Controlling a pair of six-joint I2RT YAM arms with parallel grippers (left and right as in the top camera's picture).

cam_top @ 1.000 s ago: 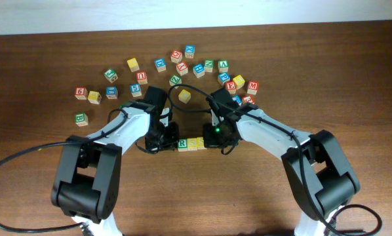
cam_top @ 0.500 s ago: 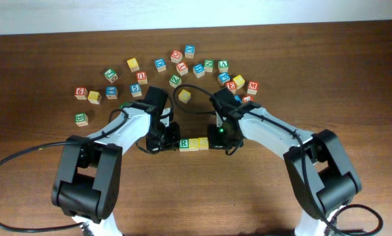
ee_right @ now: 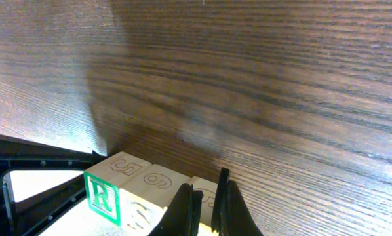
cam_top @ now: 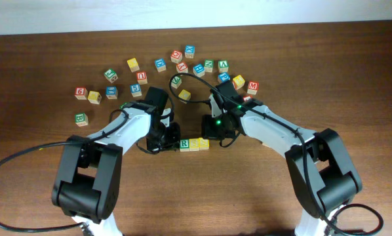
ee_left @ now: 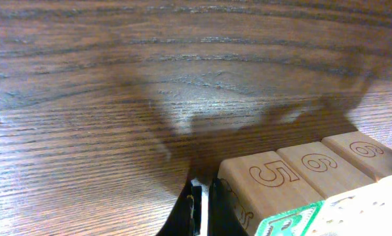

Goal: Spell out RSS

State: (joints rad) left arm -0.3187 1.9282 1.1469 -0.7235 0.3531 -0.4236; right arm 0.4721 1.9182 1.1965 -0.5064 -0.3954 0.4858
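Left gripper, jaws closed on nothing, sits just beside the green-faced wooden cube with a white R. Two yellow-faced wooden cubes continue its row, touching. Right gripper, closed too, is at the row's far end.

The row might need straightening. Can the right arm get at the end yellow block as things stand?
Probably yes: the right arm's shut fingers hang right beside that yellow block, with nothing between them.
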